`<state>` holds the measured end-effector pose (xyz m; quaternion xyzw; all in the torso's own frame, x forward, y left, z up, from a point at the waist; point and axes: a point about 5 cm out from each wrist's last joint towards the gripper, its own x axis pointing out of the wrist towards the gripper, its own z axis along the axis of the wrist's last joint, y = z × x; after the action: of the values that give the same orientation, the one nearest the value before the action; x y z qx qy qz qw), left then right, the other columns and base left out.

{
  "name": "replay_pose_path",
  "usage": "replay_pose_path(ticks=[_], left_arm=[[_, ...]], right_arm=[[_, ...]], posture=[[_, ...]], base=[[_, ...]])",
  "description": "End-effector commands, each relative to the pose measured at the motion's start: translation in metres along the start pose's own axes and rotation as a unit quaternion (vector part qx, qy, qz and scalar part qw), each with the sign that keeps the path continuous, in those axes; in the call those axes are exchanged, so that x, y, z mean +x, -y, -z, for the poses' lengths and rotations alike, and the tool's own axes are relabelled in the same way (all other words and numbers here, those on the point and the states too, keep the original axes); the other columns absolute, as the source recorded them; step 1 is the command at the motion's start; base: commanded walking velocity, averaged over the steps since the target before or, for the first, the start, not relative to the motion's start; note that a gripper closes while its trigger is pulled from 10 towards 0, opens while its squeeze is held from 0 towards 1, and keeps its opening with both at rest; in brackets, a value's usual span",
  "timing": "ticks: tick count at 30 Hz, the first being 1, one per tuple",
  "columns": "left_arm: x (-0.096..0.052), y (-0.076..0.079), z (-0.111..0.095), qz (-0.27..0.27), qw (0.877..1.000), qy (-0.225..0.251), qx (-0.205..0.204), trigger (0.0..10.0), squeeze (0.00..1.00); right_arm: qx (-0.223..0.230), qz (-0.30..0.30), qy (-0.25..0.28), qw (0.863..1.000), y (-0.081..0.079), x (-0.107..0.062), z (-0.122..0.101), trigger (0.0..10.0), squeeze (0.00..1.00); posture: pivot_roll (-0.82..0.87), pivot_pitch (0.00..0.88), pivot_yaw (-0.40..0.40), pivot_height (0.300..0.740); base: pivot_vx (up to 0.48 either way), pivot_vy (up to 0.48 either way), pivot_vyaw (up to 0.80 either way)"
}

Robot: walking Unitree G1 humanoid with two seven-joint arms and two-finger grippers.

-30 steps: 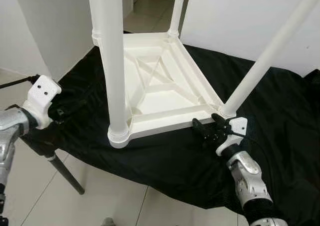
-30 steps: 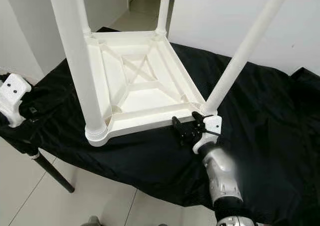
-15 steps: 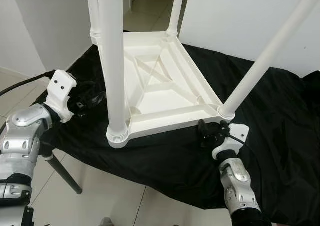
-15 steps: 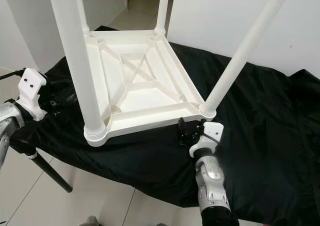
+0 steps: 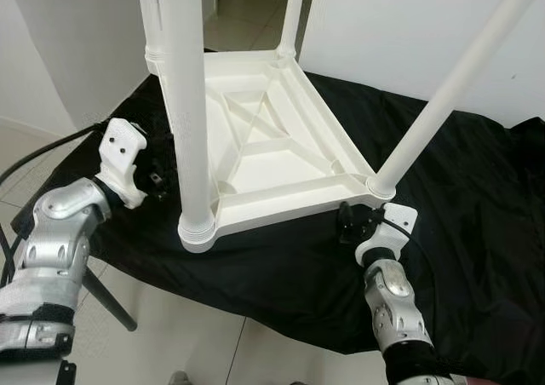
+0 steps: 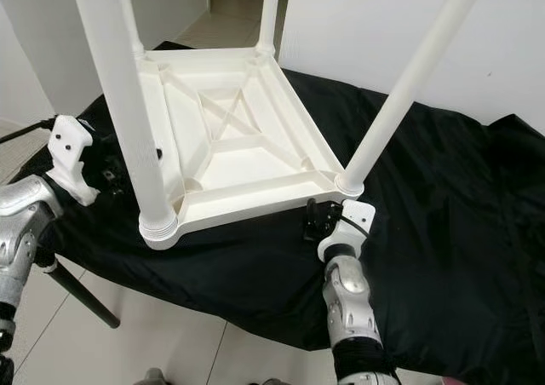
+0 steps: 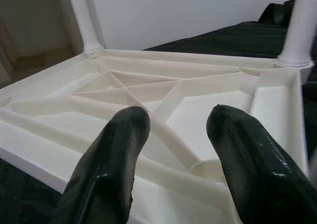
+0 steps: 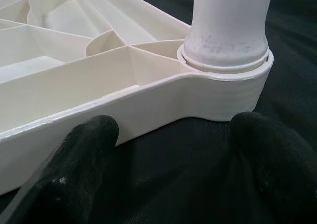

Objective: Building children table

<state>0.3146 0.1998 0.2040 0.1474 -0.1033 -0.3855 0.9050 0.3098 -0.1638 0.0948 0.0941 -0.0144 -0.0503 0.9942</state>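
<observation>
Black cloth (image 5: pixel 477 189) covers the bench, and a white children's table (image 5: pixel 272 146) lies upside down on it, legs up. I see my right gripper (image 8: pixel 173 135), fingers spread, at the table's near right corner. My left gripper (image 7: pixel 176 130), fingers apart, faces its left edge.

One upturned white table (image 5: pixel 272 146), four legs (image 5: pixel 189 104), one black cloth (image 5: pixel 477 198).

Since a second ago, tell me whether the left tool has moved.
Yes. The left tool has swung in from the cloth's outer edge toward the upturned table, now beside its near-left leg, fingers open.
</observation>
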Motion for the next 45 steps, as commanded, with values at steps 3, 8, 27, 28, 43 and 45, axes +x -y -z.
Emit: replay_pose_path(ticks=[3,8,27,28,43,45], left_arm=[[0.001,0.022,0.001,0.026,1.000,0.006,-0.016,10.0,0.00],[0.002,0.035,-0.001,0.056,0.998,0.011,-0.026,10.0,0.00],[0.022,0.078,-0.010,0.114,0.992,0.029,-0.055,10.0,0.00],[0.023,0.080,-0.011,0.114,0.991,0.029,-0.055,10.0,0.00],[0.010,0.062,0.012,0.098,0.994,-0.049,-0.020,10.0,0.00],[0.010,0.059,0.016,0.100,0.993,-0.066,-0.013,10.0,0.00]], right_arm=[[-0.009,-0.002,-0.022,1.000,-0.004,0.011,0.003,10.0,0.00],[-0.020,-0.002,-0.021,1.000,-0.007,0.019,-0.001,10.0,0.00],[-0.040,0.040,-0.017,0.998,0.003,0.047,-0.014,10.0,0.00],[-0.042,0.047,-0.016,0.998,0.006,0.047,-0.014,10.0,0.00],[-0.062,0.041,0.050,0.996,0.027,0.002,-0.010,10.0,0.00],[-0.063,0.040,0.053,0.996,0.029,-0.004,-0.009,10.0,0.00]], posture=[[0.11,0.123,-0.121,0.740],[0.11,0.135,-0.115,0.740],[0.11,0.149,-0.094,0.740],[0.11,0.149,-0.093,0.740],[0.09,0.168,-0.084,0.740],[0.08,0.170,-0.079,0.740]], base=[[0.000,0.000,0.00],[0.000,0.000,0.00],[0.000,0.000,0.00],[0.000,0.000,0.00],[0.000,0.000,0.00],[0.000,0.000,0.00]])
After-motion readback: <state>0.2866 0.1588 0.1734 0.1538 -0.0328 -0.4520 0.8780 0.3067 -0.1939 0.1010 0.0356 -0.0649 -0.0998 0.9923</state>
